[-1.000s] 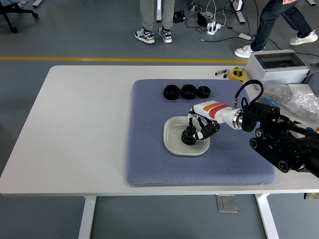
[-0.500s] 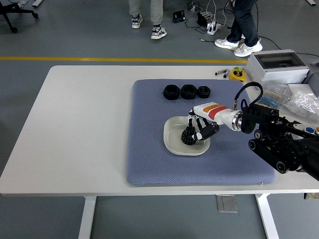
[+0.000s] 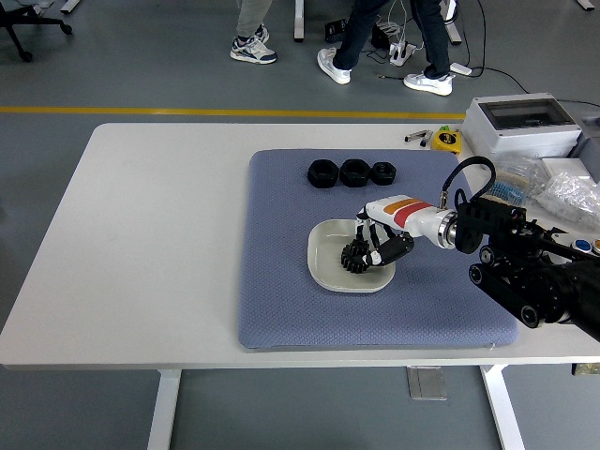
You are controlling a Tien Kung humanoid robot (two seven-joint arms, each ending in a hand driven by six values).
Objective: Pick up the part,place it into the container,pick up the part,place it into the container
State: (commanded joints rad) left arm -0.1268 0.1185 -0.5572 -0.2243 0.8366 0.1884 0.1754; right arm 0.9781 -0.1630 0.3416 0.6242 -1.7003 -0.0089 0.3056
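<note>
Part [image 3: 355, 257] gripped in right hand [image 3: 377, 246], low inside container [image 3: 324, 264]. Placing step. Next: loosen fingers, lift clear, reach for remaining parts [image 3: 352, 172].

A black, toothed, gear-like part [image 3: 355, 258] is seen inside a shallow, pale, rounded-square container [image 3: 327, 265], towards its right half. It is grasped by the fingers of the right hand [image 3: 378, 246]; whether it rests on the container's floor cannot be told. Three more black parts [image 3: 352, 172], ring-shaped with faceted outlines, are lined up in a row beyond the container, close together and well apart from it.
</note>
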